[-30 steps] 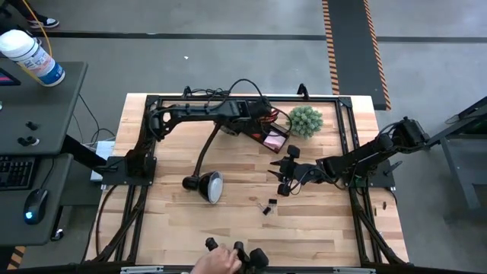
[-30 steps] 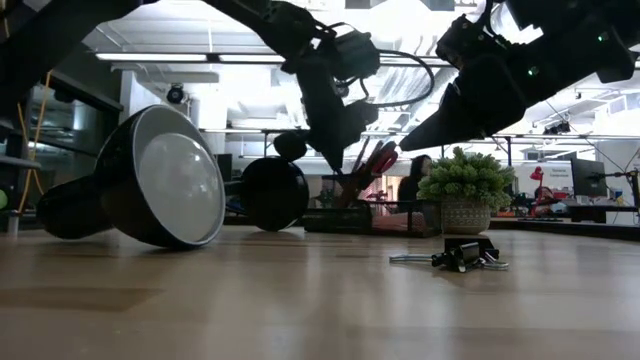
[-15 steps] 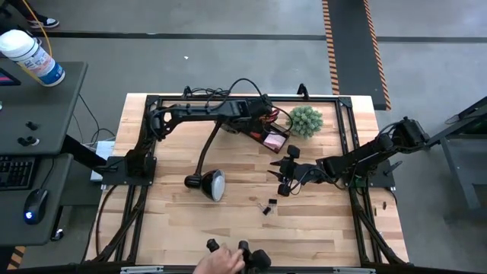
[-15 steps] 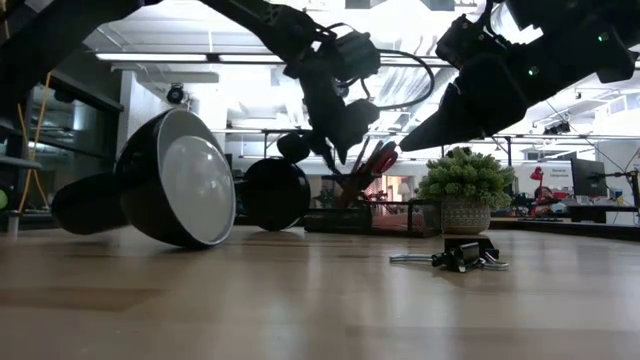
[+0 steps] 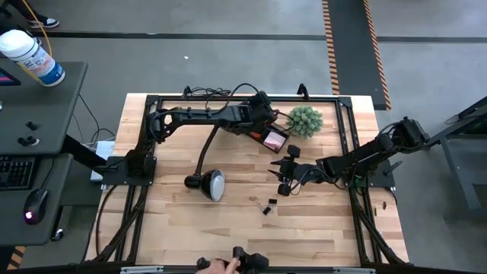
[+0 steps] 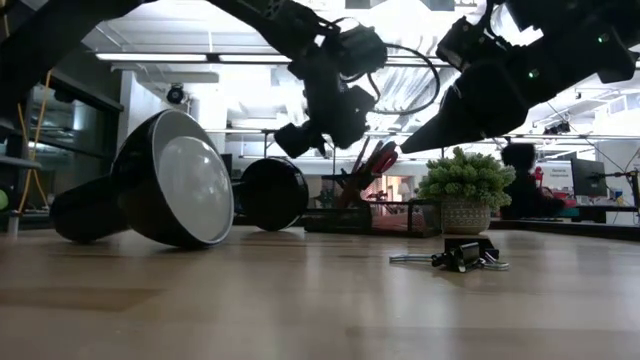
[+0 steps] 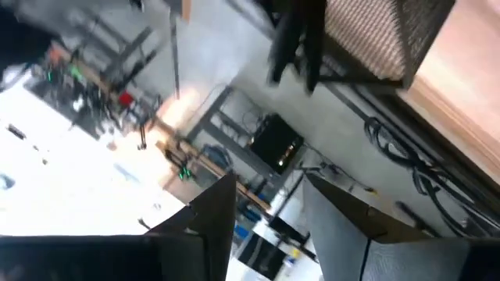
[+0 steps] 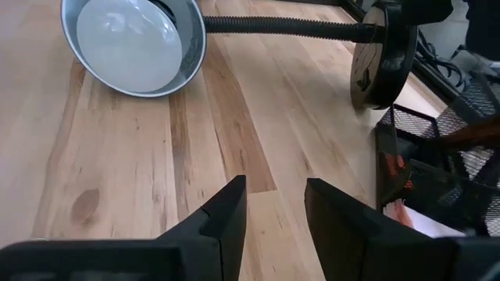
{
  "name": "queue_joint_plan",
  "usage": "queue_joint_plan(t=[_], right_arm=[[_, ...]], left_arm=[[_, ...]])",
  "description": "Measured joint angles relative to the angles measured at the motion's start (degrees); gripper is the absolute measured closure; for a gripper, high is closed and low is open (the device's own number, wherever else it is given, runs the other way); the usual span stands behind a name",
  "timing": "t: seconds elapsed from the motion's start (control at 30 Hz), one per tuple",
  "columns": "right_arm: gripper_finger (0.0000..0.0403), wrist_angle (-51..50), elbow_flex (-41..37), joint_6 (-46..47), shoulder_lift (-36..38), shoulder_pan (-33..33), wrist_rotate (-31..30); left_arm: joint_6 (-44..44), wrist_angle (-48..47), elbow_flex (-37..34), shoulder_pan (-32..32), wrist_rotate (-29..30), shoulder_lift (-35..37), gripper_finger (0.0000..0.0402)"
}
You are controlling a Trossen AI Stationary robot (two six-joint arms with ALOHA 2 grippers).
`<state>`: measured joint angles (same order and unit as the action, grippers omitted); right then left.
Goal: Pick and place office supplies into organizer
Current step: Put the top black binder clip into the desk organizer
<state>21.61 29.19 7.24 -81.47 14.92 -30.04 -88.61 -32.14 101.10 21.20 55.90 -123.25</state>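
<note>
I see left gripper [image 5: 264, 114] parted, empty, raised just above organizer [image 5: 262, 133]; right gripper [image 5: 283, 183] parted, empty, binder clips [image 5: 268, 205] near it

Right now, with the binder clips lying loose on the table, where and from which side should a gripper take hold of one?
Take a binder clip by its black body, coming straight down from above. The clips lie low on bare wood with open space around them, and their thin wire handles stick out sideways, too slim to pinch. The open right gripper is nearest.
</note>
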Motion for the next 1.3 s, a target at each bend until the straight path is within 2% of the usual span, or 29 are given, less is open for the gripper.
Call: queue_joint_plan(t=[0.27, 0.47, 0.57, 0.7, 0.8, 0.9, 1.17, 1.3], right_arm=[[0.0281, 0.11, -0.03, -0.22, 0.0, 0.24, -1.38], [0.0281, 0.4, -0.04, 0.09, 0.0, 0.65, -1.39], [0.0281, 0.33, -0.04, 0.12, 0.0, 1.16, -1.51], [0.0281, 0.22, -0.04, 0.18, 0.0, 2.16, -1.34], [0.0281, -0.11, -0.04, 0.21, 0.0, 3.13, -1.29], [0.0281, -0.31, -0.04, 0.73, 0.0, 4.06, -0.77], [0.0281, -5.07, -0.07, 4.32, 0.0, 4.37, 8.23], [0.0281, -5.62, -0.11, -0.74, 0.0, 4.39, 16.23]], left_arm=[[12.55, 0.48, 0.02, -2.55, 5.3, 5.22, 0.0264], [31.55, -4.54, 0.11, -5.29, 5.49, 10.77, 0.0264], [45.37, -11.83, 0.09, -6.78, 1.99, 13.83, 0.0264], [63.03, -20.4, 0.09, -9.45, -7.47, 17.38, 0.0264], [74.03, -23.53, 0.09, -11.93, -14.08, 18.78, 0.0264], [82.06, -24.71, 0.09, -15.27, -16.09, 18.96, 0.0264], [95.53, -25.06, -4.62, -26.23, -14.43, 18.85, 0.0264], [101.3, -24.6, -7.1, -31.05, -12.62, 18.88, 0.0264]])
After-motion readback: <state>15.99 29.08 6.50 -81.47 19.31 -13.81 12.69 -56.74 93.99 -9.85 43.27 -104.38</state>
